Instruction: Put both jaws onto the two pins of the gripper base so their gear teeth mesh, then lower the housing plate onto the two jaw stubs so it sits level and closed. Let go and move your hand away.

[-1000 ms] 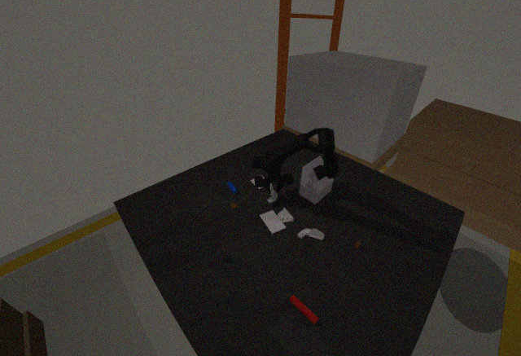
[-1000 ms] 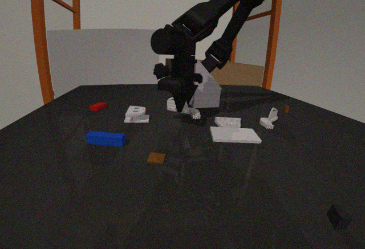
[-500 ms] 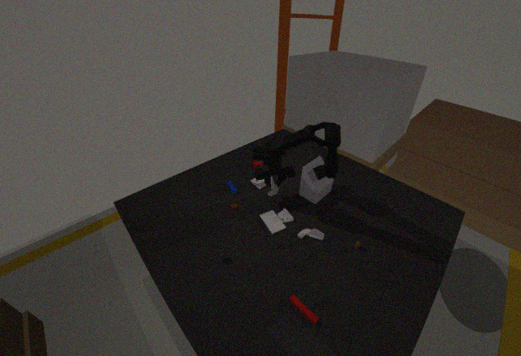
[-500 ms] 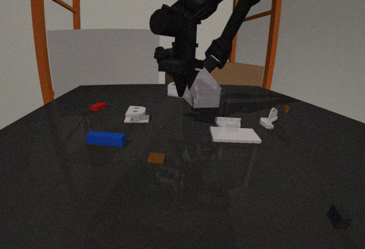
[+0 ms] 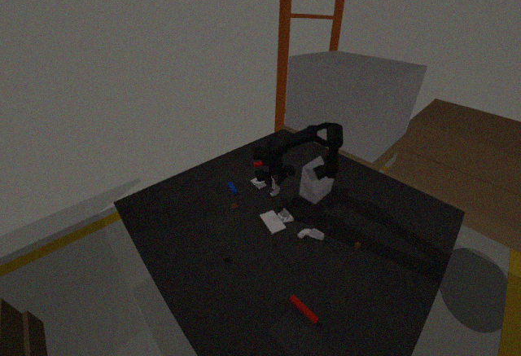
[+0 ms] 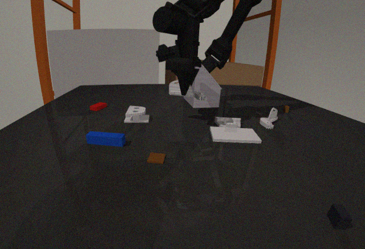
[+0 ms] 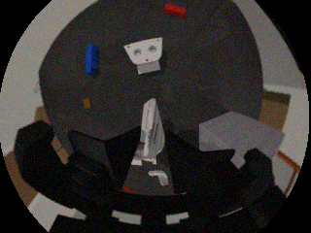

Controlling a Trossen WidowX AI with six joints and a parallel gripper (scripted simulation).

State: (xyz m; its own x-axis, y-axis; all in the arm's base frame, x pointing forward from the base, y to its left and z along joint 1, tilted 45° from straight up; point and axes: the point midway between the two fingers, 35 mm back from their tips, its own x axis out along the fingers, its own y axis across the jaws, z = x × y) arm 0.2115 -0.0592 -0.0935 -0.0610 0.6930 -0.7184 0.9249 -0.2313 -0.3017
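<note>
My gripper (image 5: 271,183) (image 6: 184,92) (image 7: 154,130) is shut on a white jaw (image 5: 274,187) (image 6: 174,88) (image 7: 152,127) and holds it above the table. The other white jaw (image 5: 311,234) (image 6: 268,122) (image 7: 158,175) lies beyond the gripper base. The gripper base, with a flat white slab (image 5: 272,222) (image 6: 235,135) and a smaller block (image 5: 286,215) (image 6: 219,121), stands on the table; in the wrist view the held jaw largely hides it. The white housing plate (image 5: 258,183) (image 6: 136,112) (image 7: 146,54) with two round holes lies apart; its full underside is hidden.
A pale angular block (image 5: 315,187) (image 6: 210,93) (image 7: 238,131) stands close beside the gripper. A blue block (image 5: 232,187) (image 6: 105,138) (image 7: 91,59), an orange tile (image 5: 234,205) (image 6: 156,158) (image 7: 86,103), a red block (image 6: 98,106) (image 7: 175,10), a red bar (image 5: 304,309) and a dark block (image 6: 339,216) lie around.
</note>
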